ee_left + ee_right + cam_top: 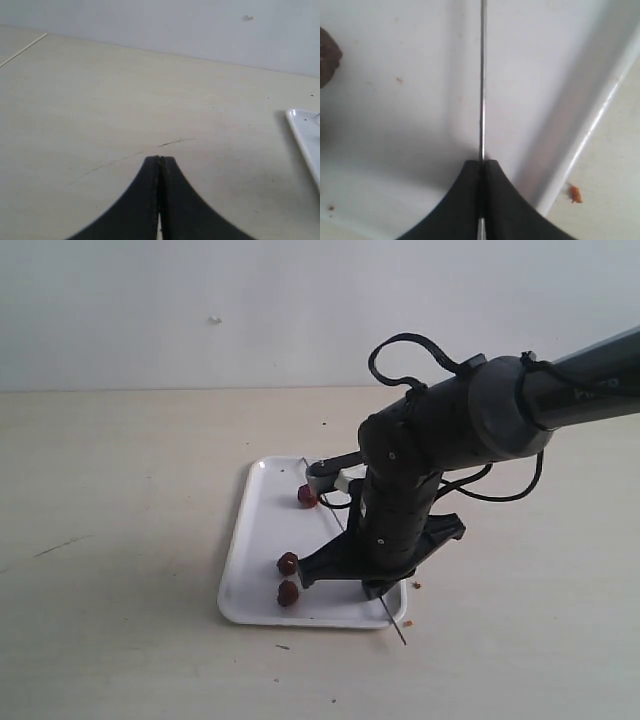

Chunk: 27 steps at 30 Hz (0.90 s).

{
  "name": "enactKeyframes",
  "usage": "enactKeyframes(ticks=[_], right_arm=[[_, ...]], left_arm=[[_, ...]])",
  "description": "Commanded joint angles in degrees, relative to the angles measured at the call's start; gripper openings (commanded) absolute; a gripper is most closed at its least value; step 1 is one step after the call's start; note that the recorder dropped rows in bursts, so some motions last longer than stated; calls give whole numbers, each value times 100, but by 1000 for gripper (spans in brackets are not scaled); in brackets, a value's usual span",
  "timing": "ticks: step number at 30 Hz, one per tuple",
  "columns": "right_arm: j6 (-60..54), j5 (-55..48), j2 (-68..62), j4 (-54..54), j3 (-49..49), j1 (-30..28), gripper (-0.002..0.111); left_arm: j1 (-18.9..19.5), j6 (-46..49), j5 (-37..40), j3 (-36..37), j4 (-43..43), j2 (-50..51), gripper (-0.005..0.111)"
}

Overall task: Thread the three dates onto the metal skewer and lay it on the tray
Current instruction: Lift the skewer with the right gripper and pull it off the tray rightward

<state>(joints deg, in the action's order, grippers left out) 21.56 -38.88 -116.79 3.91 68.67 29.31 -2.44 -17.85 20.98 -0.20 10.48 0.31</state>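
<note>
– On the tray, which way does the skewer run?

– Skewer [397, 630] long axis: diagonal, from the far edge of the tray [250, 540] toward its near right corner. The near tip passes over the near rim and ends above the worktop [120, 490]. The middle section is hidden behind the right arm.

– Right gripper condition?

– Right gripper [481, 162]: jaws together, clamped on the skewer near the near right corner. In the right wrist view the skewer leaves the jaw tips straight ahead, across the tray floor and inside the rim. Whether it rests on the floor or sits just above it cannot be told.

– Dates?

– Three dates [287, 563], none on the skewer, all lying on the tray. One is toward the far edge, just beside the skewer line. Two sit close together by the near edge, toward the left corner, apart from the skewer.

– Left gripper?

– Left gripper [160, 159]: jaws pressed together, nothing between them, over bare worktop. Only a tray corner shows in its view, well apart from the jaws.
</note>
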Motion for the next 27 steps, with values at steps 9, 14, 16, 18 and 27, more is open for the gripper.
enactKeyframes(ticks=[9, 14, 16, 18, 27], right_arm=[[1163, -343, 755, 1460, -25, 5, 0], [1152, -742, 1380, 1905, -25, 5, 0], [1064, -991, 1618, 2115, -25, 5, 0], [770, -1250, 1877, 2255, -25, 5, 0], [-1234, -2393, 2617, 1930, -25, 5, 0]], left_arm=[[17, 25, -24, 20, -46, -31, 0], [17, 25, -24, 20, -46, -31, 0], [17, 25, -24, 20, -46, -31, 0], [17, 25, -24, 20, -46, -31, 0], [17, 25, -24, 20, -46, -31, 0]])
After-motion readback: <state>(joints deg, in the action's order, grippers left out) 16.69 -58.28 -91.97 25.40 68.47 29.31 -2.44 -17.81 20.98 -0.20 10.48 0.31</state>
